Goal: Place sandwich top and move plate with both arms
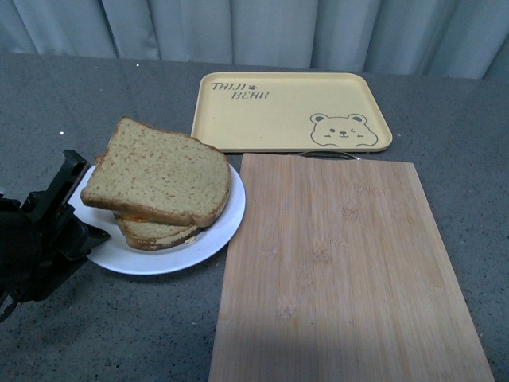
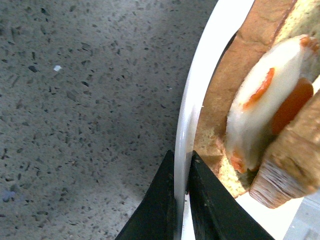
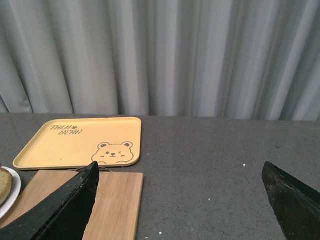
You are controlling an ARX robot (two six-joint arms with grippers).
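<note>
Left gripper (image 2: 181,167), low at the left edge of the front view: black jaws clenched on the rim of the plate (image 1: 227,223), one finger on each face of the thin white edge. Contact is plain in the left wrist view.

Plate sits left of centre in the front view, on the grey speckled table (image 1: 64,95). Its right edge lies just beside the cutting board (image 1: 342,263); whether they touch I cannot tell.

Sandwich top (image 1: 159,171) lies flat on the stack on the plate, a large brown slice, skewed so its corners overhang the lower slices (image 1: 155,232). Left wrist view shows a fried egg (image 2: 260,100) between the bread layers, white with orange patches.

Cutting board, pale wood, fills the lower right of the front view. Behind it, upper centre, a yellow tray (image 1: 290,111) with a bear print, its near edge close to the board's far edge.

Right gripper (image 3: 180,200): jaws spread wide, holding nothing, raised over bare table with board and tray beyond. Grey curtain (image 3: 160,55) behind the table.
</note>
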